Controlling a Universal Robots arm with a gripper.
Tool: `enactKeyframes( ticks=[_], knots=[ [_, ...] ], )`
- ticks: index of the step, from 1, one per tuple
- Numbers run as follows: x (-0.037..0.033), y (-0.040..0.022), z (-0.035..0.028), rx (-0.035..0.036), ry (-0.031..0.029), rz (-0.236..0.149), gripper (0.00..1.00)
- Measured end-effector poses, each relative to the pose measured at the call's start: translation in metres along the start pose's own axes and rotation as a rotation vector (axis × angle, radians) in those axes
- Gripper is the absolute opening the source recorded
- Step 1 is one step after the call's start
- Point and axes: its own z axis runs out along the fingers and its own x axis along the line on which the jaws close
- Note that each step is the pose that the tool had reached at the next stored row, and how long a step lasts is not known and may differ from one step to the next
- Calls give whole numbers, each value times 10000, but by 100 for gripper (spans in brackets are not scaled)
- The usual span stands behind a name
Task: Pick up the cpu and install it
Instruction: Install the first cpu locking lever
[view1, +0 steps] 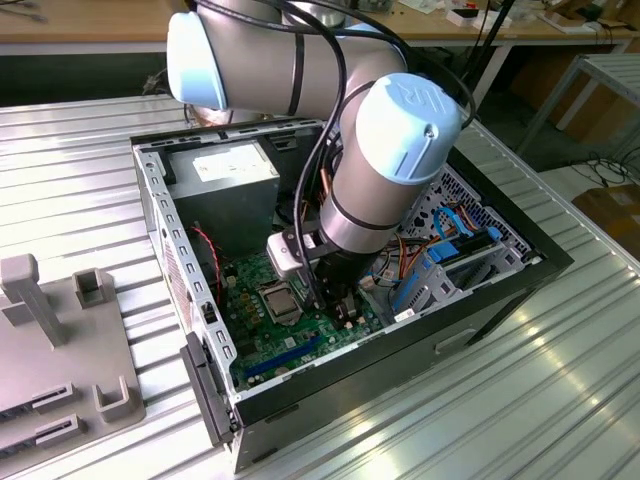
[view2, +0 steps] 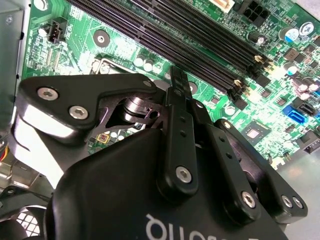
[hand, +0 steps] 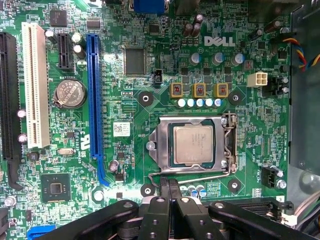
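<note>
Claw: fingers pressed together tip to tip, no gap between them, nothing held; in both wrist views the two dark fingers meet in one narrow point; tip hangs just beside the socket, over its lever side, above the board
Chip: pale silvery square lying flat inside the socket, apart from the claw; metal face uncovered
Socket: square metal frame around the chip; thin wire lever runs along its edge nearest the claw
Board: green, surrounding the socket; long blue slot and white slot well away from the socket; round coin battery between them
Case: open-topped box holding the board; socket near its middle in the exterior view; arm reaches down into it
Table: ribbed metal, under the case; grey block on the exterior view's left
</note>
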Motion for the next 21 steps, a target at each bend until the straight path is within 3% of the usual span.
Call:
enactKeyframes(
  ticks=[8,18,21],
  knots=[
    [20,2,-5,-1,-165,-2,11],
    [57,-7,-12,-24,-199,-1,11],
    [76,-12,3,-29,-255,0,11]
  ],
)
